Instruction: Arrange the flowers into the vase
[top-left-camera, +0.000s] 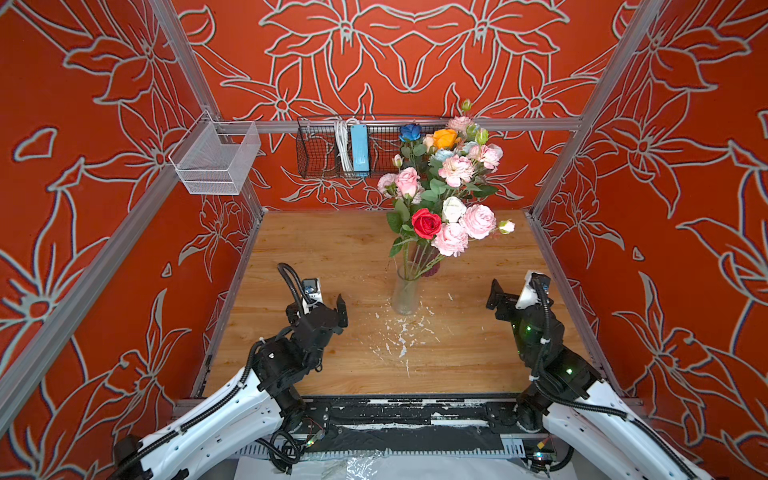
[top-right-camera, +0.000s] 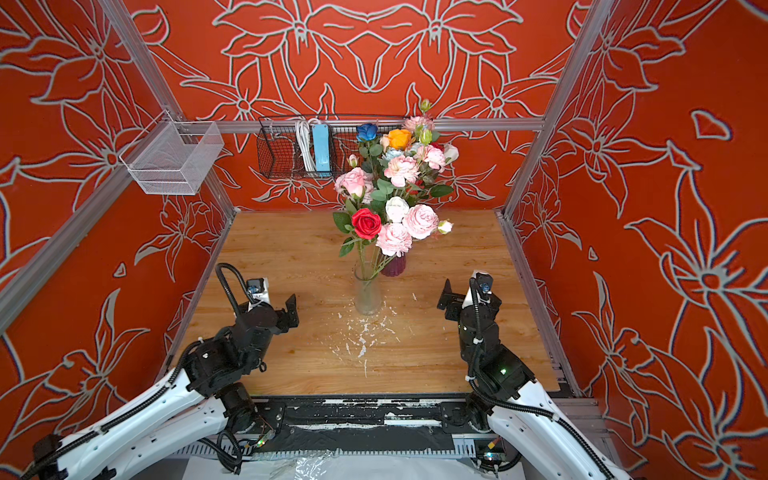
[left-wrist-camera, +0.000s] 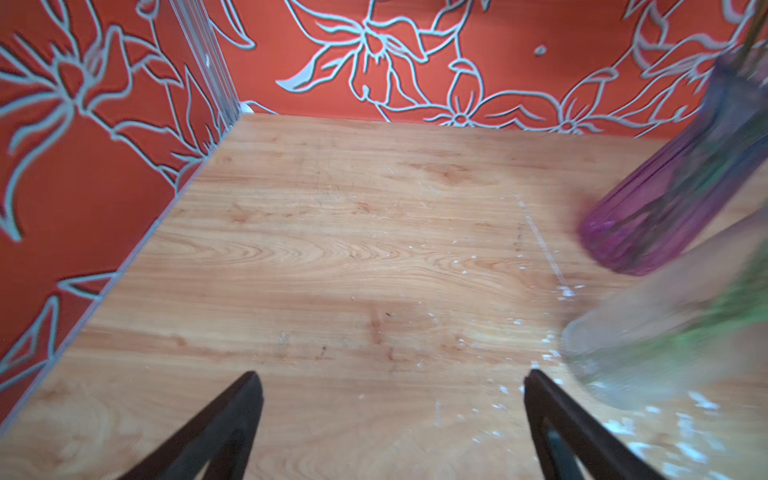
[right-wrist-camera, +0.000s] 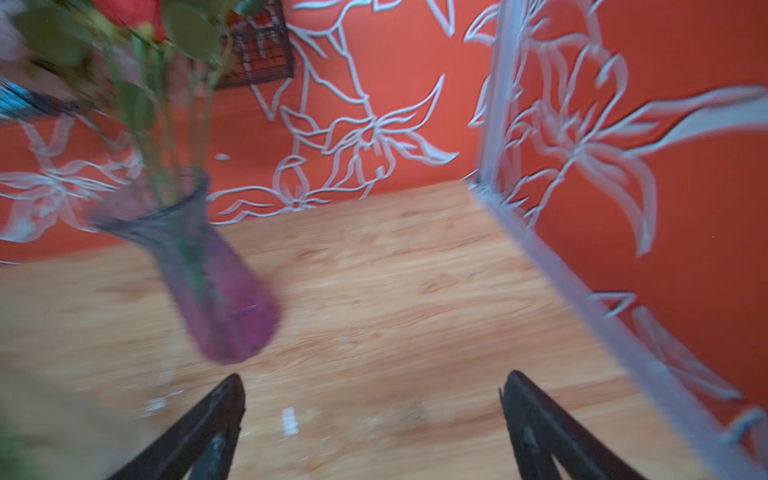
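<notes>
The artificial flowers (top-left-camera: 449, 195) on long green stems stood bunched near the middle of the wood-grain worktop (top-left-camera: 311, 249), a little toward 12 o'clock. Pale pink ruffled blooms made up most of the bunch, with a red rose (top-left-camera: 426, 223) at its 7 o'clock edge, a white rose (top-left-camera: 453, 209) beside it, and a blue rose (top-left-camera: 410, 132) and an orange rose (top-left-camera: 444, 138) at the 12 o'clock end. Green stems ran down into a tall clear glass vase (top-left-camera: 405, 291), which stood upright. Just beyond it, toward 1 o'clock, stood a ribbed purple glass vase (top-right-camera: 392, 266), also holding stems (which bloom belonged to which vase could not be sorted out for most of them).

The left tool (left-wrist-camera: 394, 378) hung over the worktop at 9 o'clock from the clear vase, apart from it, its two black fingers spread wide with only bare wood between them. The right tool (right-wrist-camera: 372, 378) hung at 3 o'clock from the same vase, likewise spread wide and holding nothing.

White flecks (top-left-camera: 401, 332) lay scattered on the wood at 6 o'clock from the clear vase. On the red flower-patterned back wall hung a black wire basket (top-left-camera: 316, 153) with a light blue power strip (top-left-camera: 359, 149) and a coiled white cable (top-left-camera: 341, 145) inside. A white mesh basket (top-left-camera: 216, 162) hung at the 10 o'clock corner of the frame.
</notes>
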